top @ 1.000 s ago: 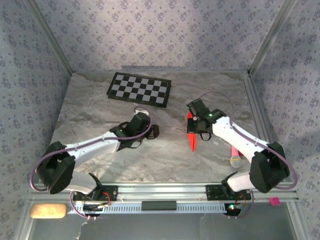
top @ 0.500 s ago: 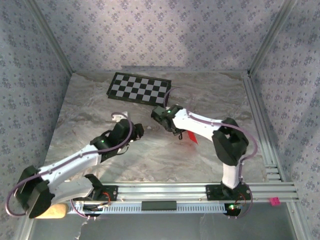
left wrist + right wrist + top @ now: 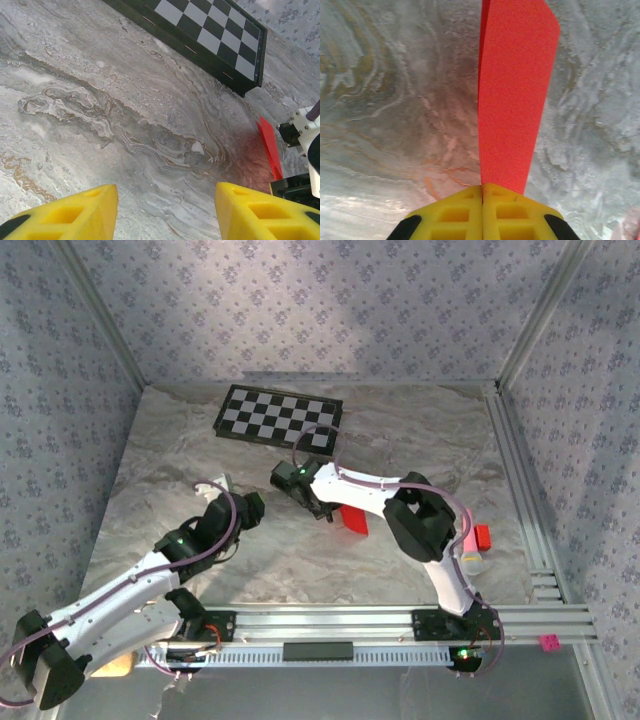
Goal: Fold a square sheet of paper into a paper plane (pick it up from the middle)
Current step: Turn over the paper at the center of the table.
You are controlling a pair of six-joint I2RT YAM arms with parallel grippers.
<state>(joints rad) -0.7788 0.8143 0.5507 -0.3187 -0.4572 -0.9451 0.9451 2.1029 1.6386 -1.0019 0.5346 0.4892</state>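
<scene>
Since a second ago, right gripper [image 3: 326, 510] has been swung left to mid-table, with the paper plane [image 3: 352, 524] carried along; left gripper [image 3: 250, 508] has been drawn back near-left. Paper plane is pinched at one end between the closed right jaws. Its long axis runs straight out from the fingertips, toward near-right in the top view. Outer end is cut off in the right wrist view; point not made out. Left jaws are held moderately apart over bare table [image 3: 160, 460], nothing between. Checkerboard [image 3: 280, 417] lies far-left.

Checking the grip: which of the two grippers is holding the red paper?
The right gripper: it is shut on the red paper, while the left gripper is open and empty.
</scene>
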